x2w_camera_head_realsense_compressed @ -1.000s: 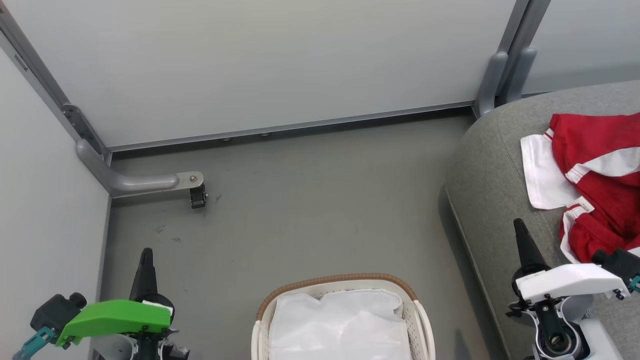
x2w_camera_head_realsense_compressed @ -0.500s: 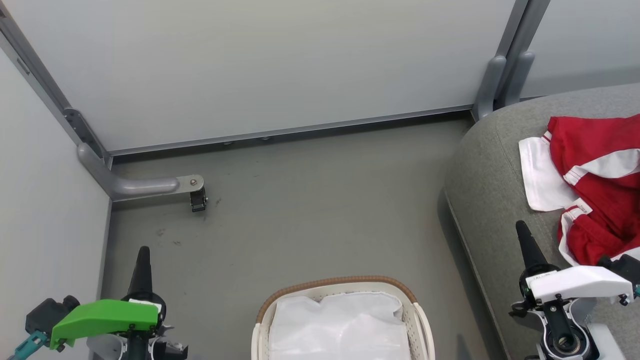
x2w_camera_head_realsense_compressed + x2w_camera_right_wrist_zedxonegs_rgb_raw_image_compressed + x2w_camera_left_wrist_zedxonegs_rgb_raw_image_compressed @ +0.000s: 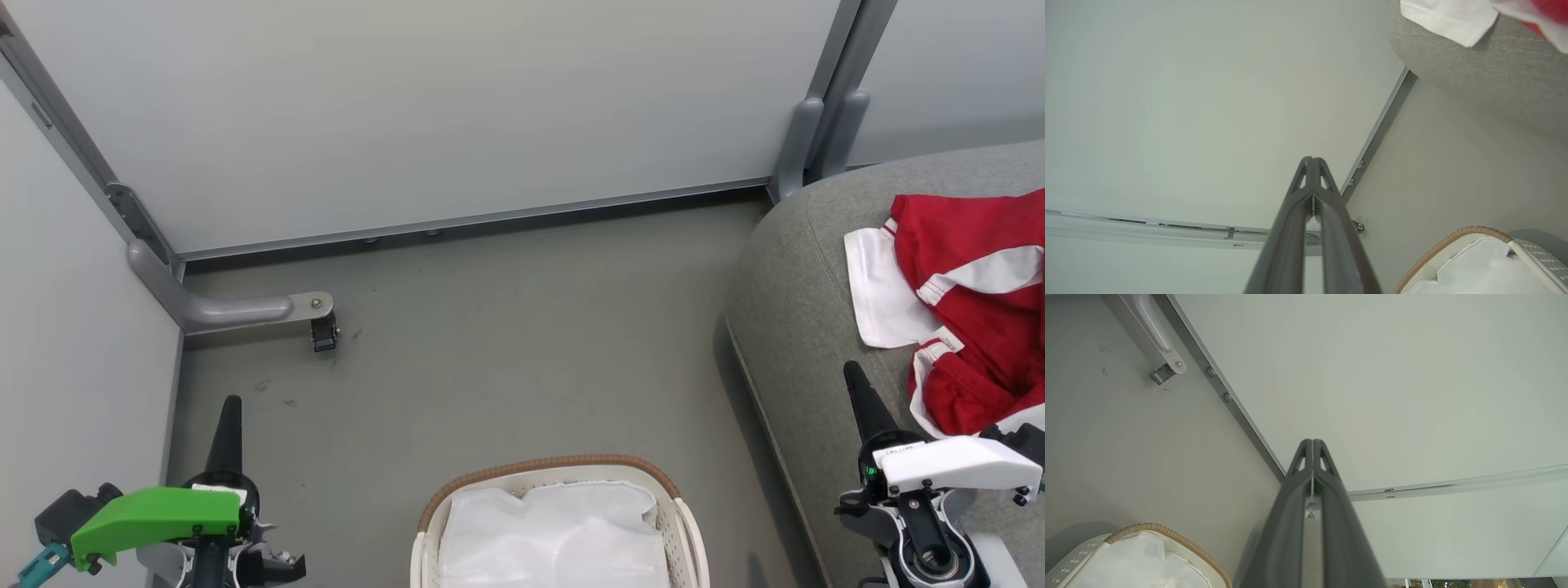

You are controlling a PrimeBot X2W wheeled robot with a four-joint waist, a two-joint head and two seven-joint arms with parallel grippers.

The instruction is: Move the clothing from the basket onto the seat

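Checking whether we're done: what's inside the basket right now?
The basket holds its crumpled white lining; no red fabric shows on it. The clothing lies on the seat. The basket's near end is cut off by the frame, and anything beneath the lining is covered.

We find a partitioned test bay dressed as a home, not a lived-in room. Plain pale panels (image 3: 457, 106) in grey metal framing (image 3: 819, 122) enclose a bare grey floor (image 3: 506, 343). A bracing foot (image 3: 237, 309) carries a castor (image 3: 324, 333). A grey upholstered seat (image 3: 800, 310) and a laundry basket (image 3: 563, 460) supply the domestic furnishing.
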